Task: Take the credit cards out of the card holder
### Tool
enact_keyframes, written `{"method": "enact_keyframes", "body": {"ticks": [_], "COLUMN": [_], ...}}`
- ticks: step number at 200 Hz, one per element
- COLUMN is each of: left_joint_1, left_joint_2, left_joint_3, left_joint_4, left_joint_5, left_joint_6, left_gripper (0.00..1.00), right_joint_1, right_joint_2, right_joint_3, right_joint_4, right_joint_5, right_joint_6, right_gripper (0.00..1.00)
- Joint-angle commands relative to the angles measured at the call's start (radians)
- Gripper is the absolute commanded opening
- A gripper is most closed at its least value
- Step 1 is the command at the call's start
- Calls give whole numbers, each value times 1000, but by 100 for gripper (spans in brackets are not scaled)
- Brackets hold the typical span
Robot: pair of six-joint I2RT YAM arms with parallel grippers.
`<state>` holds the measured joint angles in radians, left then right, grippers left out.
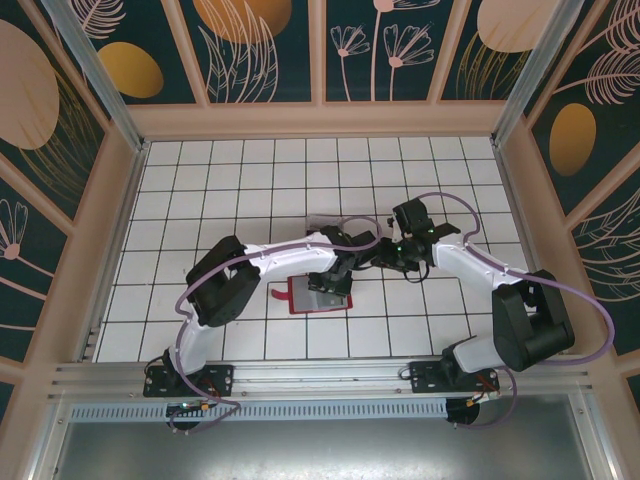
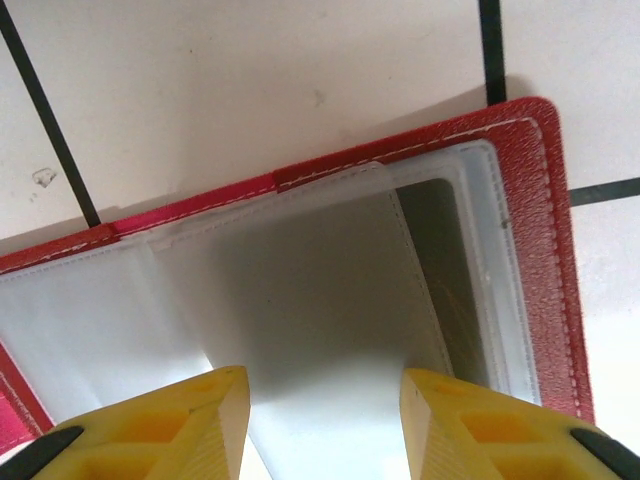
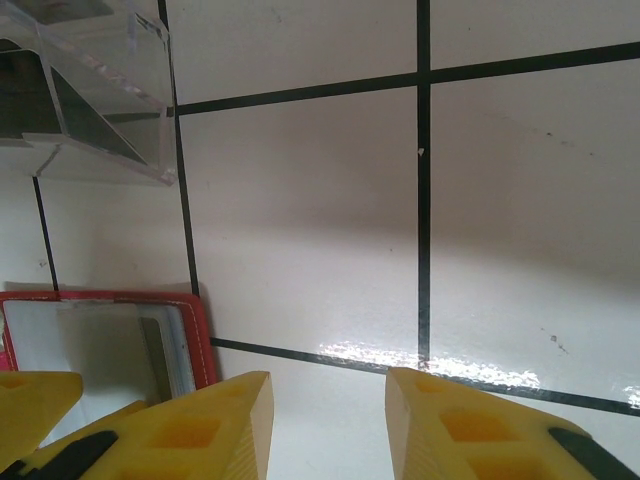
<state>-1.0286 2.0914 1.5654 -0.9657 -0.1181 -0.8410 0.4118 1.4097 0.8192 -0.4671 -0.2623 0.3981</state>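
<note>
White tiles ruled with black lines are covering the table [image 1: 200, 200], and dark floral panels are closing it in. The card holder [image 1: 292, 298] is lying open and flat on the tiles, grey inner side up.

The left gripper [image 2: 322, 388] is hanging directly over the card holder's clear inner sleeve. Its yellow fingers are standing apart and clasping nothing. Whether their tips are touching the sleeve I cannot tell. The right gripper [image 3: 328, 385] is hovering just off the card holder's right edge, over bare tile. Its fingers are likewise parted and empty.

Judging by the pockets, the task is looking unfinished. A dark flat shape, probably one of the credit cards [image 2: 440, 270], is sitting inside the sleeve pocket by the card holder's right border. The wide middle pocket is showing only pale grey, so I cannot tell if a card is filling it.

A clear plastic box [image 3: 100, 100] is standing just beyond the card holder. Dark slanted shapes are showing through its walls, too blurred to name as cards.
</note>
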Motion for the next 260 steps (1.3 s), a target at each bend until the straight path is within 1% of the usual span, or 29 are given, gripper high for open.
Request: {"method": "enact_keyframes", "body": {"ticks": [1,14,29,68,132,149,168,211,260], "left_joint_1": [-5,-4,-5,-2,16,15,15,16,15], "left_joint_2": [12,-7,-36,-48,-97,-102,-113,-105,-97], "left_joint_3": [26,20,8,-27,-157,-173,-182,-151,-131], "left_joint_4": [-50,-17,54,191,316,315,286,179,123], "left_joint_5": [-20,-9,37,130,192,193,159,82,44], "left_joint_6": [10,6,4,-13,-52,-53,-53,-43,-40], "left_gripper": [44,44,43,42,42,42,43,42,41], "right_joint_1": [-8,-8,-8,-9,-10,-10,-10,-9,-10], "right_joint_2": [-14,-16,-17,-32,-46,-46,-46,-47,-43], "right_joint_3": [-10,-13,-16,-18,-16,-15,-14,-12,-12], "right_joint_4": [7,10,9,4,-11,-12,-15,-14,-15], "right_joint_5": [-15,-20,-21,-17,-11,-10,-9,-12,-9], "right_joint_6": [-16,-14,-13,-6,-2,-2,-2,1,-1], "right_gripper": [36,35,36,35,36,36,36,35,36]}}
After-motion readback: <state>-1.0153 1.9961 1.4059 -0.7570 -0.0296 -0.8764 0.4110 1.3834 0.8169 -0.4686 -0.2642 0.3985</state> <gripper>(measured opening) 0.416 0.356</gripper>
